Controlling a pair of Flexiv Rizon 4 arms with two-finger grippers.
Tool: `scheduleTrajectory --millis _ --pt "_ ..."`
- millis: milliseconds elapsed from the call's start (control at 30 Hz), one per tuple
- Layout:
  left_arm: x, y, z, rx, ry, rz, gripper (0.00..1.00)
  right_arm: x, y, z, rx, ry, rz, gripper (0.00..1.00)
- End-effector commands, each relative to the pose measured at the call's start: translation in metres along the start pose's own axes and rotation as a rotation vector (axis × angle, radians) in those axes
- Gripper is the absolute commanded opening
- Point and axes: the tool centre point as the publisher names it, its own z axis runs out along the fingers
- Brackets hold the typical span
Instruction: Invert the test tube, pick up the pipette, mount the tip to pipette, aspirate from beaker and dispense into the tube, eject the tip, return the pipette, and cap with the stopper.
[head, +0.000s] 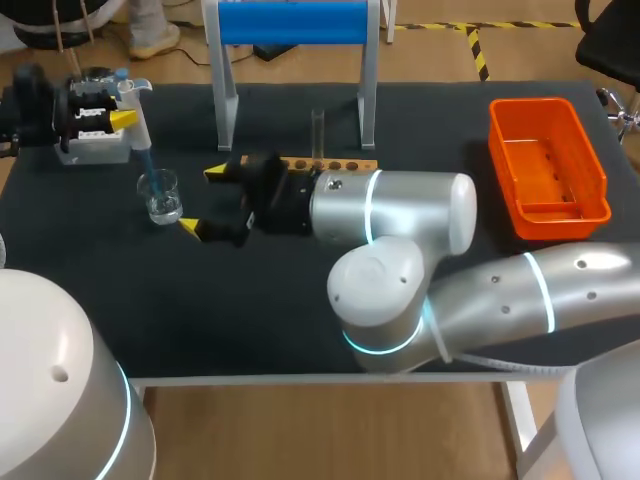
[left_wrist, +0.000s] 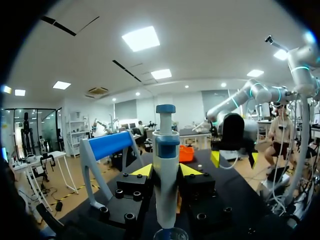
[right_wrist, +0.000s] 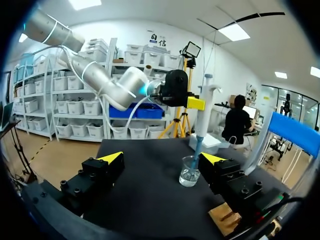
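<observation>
Head view: left pincer (left_wrist: 166, 171) clamps pipette (head: 139, 105) dipped in beaker (head: 160, 196); right pincer (head: 203, 200) spread wide.

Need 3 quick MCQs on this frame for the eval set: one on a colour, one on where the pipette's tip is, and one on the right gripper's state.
1. What colour is the bin at the table's right end?
A. green
B. white
C. orange

2. Where is the lower end of the pipette?
A. in the bin
B. in the beaker
C. in the air, clear of everything

3. What state is the right gripper in?
A. open
B. shut on the beaker
C. shut on the pipette

Answers:
1. C, the head view shows its walls and floor bright orange.
2. B, the right wrist view shows the blue tip reaching down inside the glass.
3. A, its fingers stand wide apart with nothing held between them, while the left gripper holds the pipette.
</observation>
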Motion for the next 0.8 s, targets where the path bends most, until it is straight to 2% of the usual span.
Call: scheduleTrajectory --millis 33,300,467,800 --pt "0.0 0.0 0.0 0.001 0.0 0.001 0.0 -0.01 0.021 -0.035 0.078 0.068 -0.02 1.0" --pt "0.0 0.0 0.0 0.001 0.0 0.001 0.0 -0.014 0.054 -0.056 0.107 0.112 -0.039 1.0" --pt "0.0 0.0 0.0 0.001 0.0 0.001 0.0 -0.016 0.072 -0.063 0.099 0.202 -0.053 1.0" --pt "0.0 0.0 0.0 0.001 0.0 0.001 0.0 -0.035 0.099 -0.066 0.105 0.313 -0.08 1.0"
